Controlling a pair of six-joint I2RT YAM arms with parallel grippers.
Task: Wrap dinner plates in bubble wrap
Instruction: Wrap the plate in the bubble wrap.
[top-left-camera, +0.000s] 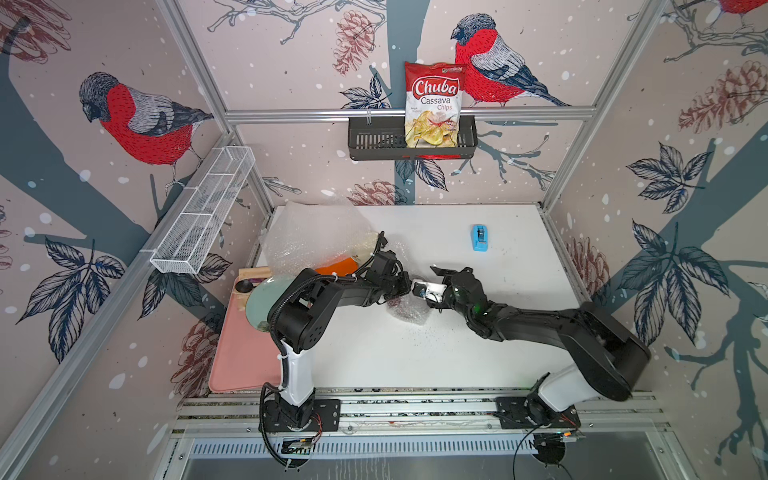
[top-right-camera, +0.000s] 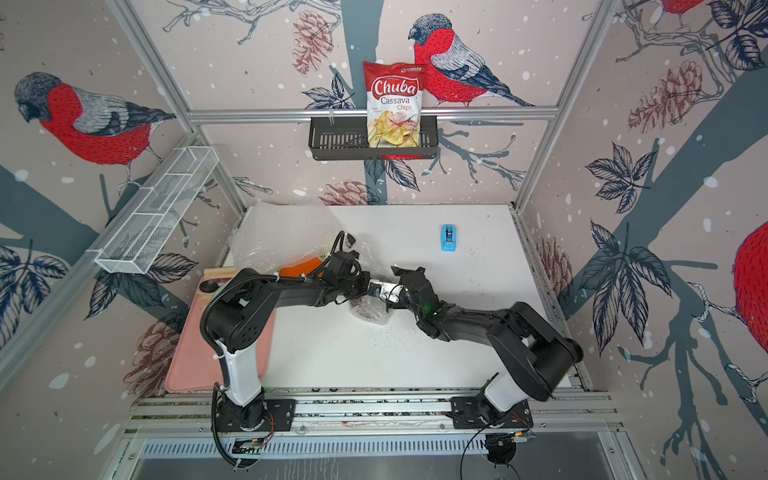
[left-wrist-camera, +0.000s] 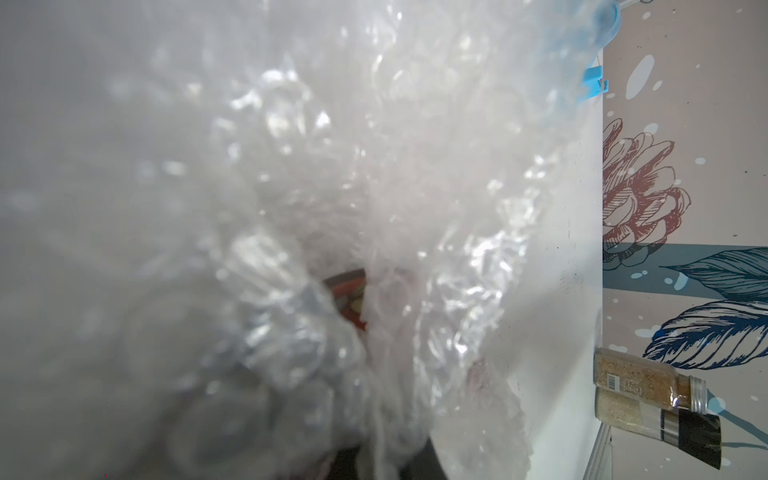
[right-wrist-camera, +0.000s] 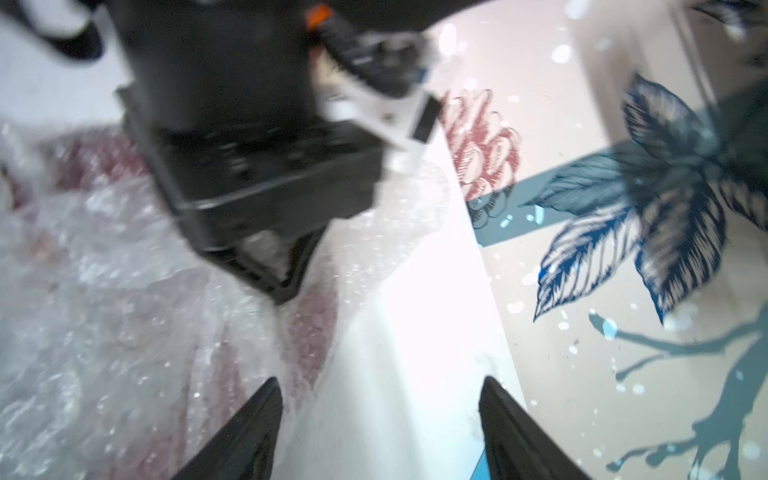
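Dark red plate (top-left-camera: 405, 316) mid-counter (top-left-camera: 478, 353), mostly bundled in bubble wrap (top-left-camera: 417, 319), left fingers (right-wrist-camera: 286, 284) pressed together on a fold, right fingers (right-wrist-camera: 259, 424) spread alongside; orange plate (top-left-camera: 337, 264) bare beside spare sheets (top-left-camera: 307, 232), so well under half done.

The left arm (top-left-camera: 332, 293) and right arm (top-left-camera: 540, 324) stretch inward, wrists almost meeting. The left gripper (right-wrist-camera: 286, 286) has its jaws pinched together; the right gripper (right-wrist-camera: 380, 382) holds its fingers wide apart.
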